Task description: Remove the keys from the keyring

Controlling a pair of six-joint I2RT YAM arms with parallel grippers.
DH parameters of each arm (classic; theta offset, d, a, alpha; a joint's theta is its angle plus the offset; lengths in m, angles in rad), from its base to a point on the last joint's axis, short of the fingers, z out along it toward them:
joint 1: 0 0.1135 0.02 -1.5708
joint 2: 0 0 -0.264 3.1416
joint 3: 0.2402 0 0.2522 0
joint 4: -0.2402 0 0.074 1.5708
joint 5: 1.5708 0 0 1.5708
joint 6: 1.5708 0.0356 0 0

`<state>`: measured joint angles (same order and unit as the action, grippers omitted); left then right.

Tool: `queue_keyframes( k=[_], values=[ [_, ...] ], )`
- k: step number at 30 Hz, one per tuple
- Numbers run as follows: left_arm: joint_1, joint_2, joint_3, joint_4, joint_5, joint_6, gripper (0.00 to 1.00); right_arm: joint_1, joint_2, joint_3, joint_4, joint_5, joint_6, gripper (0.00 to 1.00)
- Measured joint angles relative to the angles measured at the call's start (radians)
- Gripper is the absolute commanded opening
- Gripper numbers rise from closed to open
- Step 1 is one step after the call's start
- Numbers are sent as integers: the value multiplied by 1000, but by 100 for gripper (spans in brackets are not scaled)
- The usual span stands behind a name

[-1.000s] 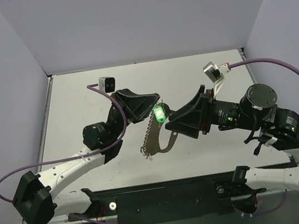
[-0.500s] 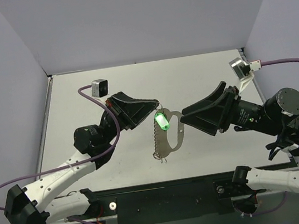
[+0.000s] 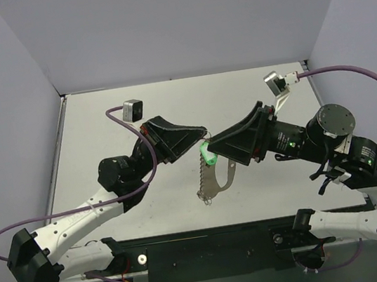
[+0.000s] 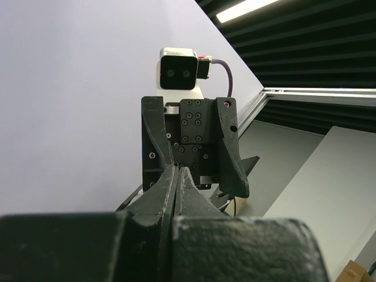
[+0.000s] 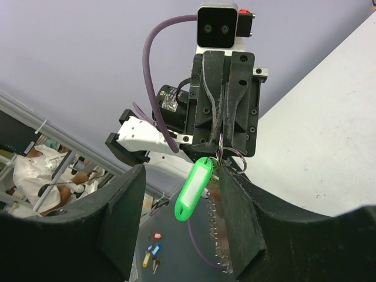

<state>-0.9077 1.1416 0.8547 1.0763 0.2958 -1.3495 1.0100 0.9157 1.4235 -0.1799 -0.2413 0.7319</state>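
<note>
Top external view: two robot arms meet tip to tip above the middle of the pale bench (image 3: 121,115), the left arm reaching in from the left and the right arm from the right. The left end effector (image 3: 201,133) is clamped fully shut, its two fingers pressed flat together. The right wrist view looks straight at it and shows the thin wire keyring (image 5: 230,154) pinched at the fingers' lower tip. The ring is held up off the bench, just beside the right arm's fingertips.

A bright green plastic tag (image 3: 208,156) hangs from the ring. A flat silvery plate with a toothed edge and a curved handle dangles below it toward the near side. No separate keys can be made out on the ring in any view.

The right end effector (image 3: 212,146) stands about half open with nothing gripped. In its own wrist view its two dark fingers are spread to either side, and the green tag hangs in the gap between them. The plate lies close to the right-hand finger, but contact cannot be judged.

A purple cable (image 3: 78,210) loops along the left arm.
</note>
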Motion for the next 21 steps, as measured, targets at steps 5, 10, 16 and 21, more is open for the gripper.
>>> queue_keyframes(
  k=[5,10,16,21],
  values=[
    [-10,4,10,-1,5,3,0,0,-6,0,0,1,-3,49],
    [-14,4,13,-1,5,4,0,0,-34,-31,8,2,-2,48],
    [-22,11,14,5,3,6,0,0,-74,-104,52,2,19,48],
    [-34,30,14,5,-11,17,0,1,-76,-125,77,1,32,48]
  ],
)
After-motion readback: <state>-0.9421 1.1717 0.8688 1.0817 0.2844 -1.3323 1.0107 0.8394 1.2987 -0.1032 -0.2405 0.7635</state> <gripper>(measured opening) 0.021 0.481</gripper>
